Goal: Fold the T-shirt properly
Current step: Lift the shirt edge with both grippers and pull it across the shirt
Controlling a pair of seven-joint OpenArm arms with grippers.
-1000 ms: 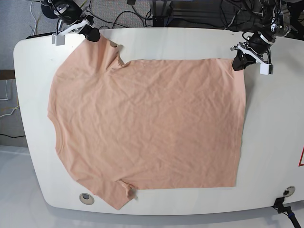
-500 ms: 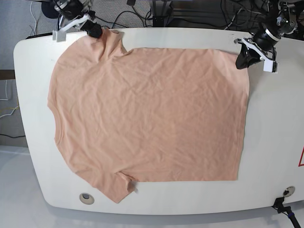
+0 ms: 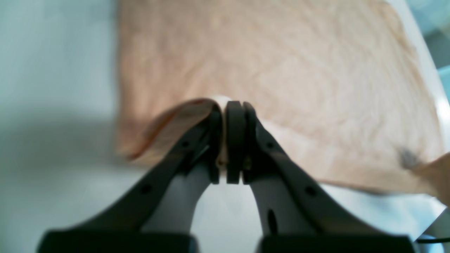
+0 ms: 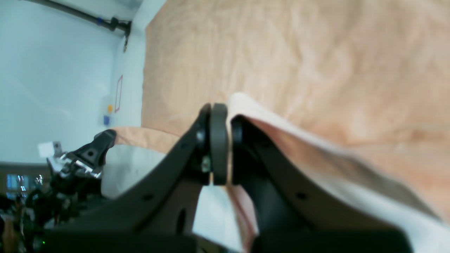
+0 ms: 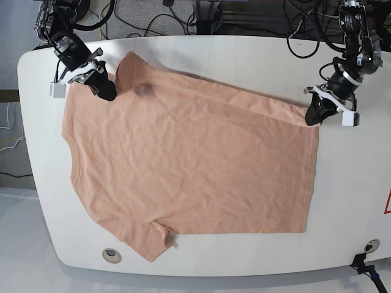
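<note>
Here, both our claws, left (image 5: pixel 313 116) and right (image 5: pixel 106 91), pinch shirt (image 5: pixel 201 165) at upper corners; soft, light cloth, likely sags mid-edge.

"what colour are the arms?"

"the left arm (image 5: pixel 355 52) and right arm (image 5: pixel 64 43) are mostly black, with pale glints on the hardware."

"anything lighter?"

"a whitish block (image 5: pixel 350 118) by the left gripper (image 5: pixel 314 117), another (image 5: pixel 58 90) by the right gripper (image 5: pixel 109 91)."

"and the fingers (image 3: pixel 186 154)?"

"black, long and tapering, blunt-tipped."
</note>
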